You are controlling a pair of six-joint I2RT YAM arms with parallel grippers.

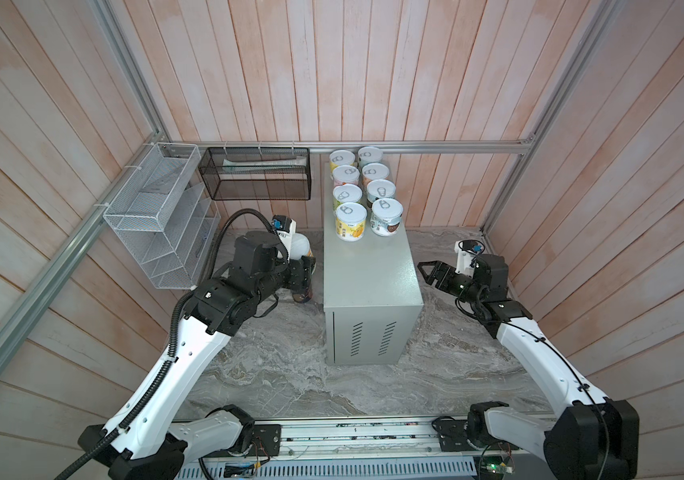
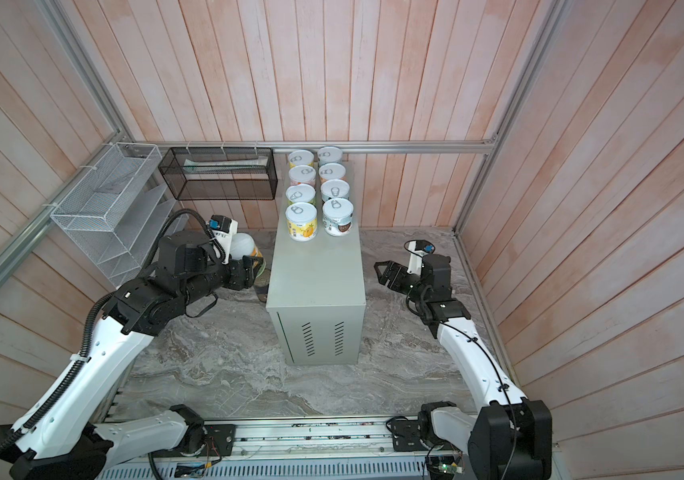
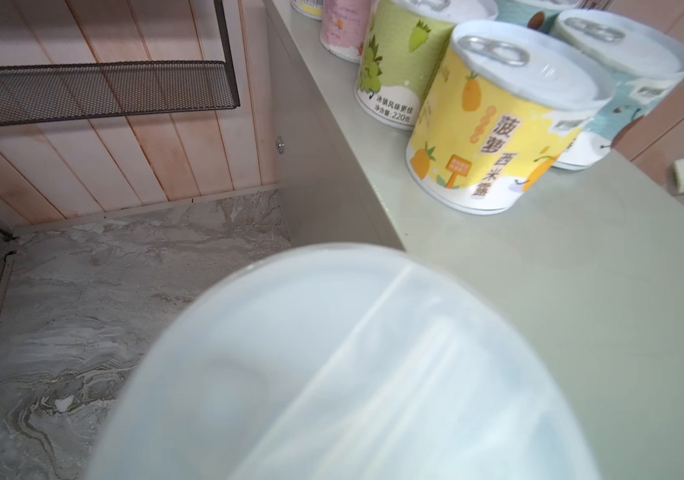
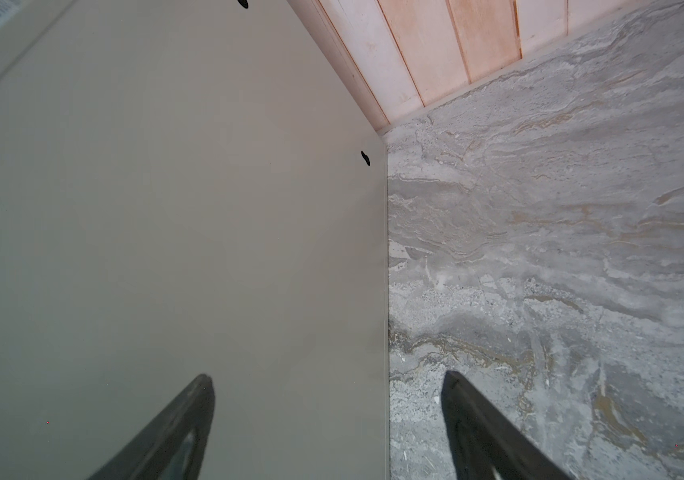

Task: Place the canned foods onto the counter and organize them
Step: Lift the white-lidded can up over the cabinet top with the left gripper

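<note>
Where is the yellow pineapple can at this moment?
In both top views the yellow pineapple can stands on the counter, frontmost in the left column, beside the pale-blue can.

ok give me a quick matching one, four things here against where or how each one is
Things:
A. yellow can
B. right gripper
C. black basket
D. left gripper

Place or state:
1. shut on a can
2. hanging up
3. on the counter
4. open, empty

Pairs: A-3, B-4, C-2, D-1
</note>
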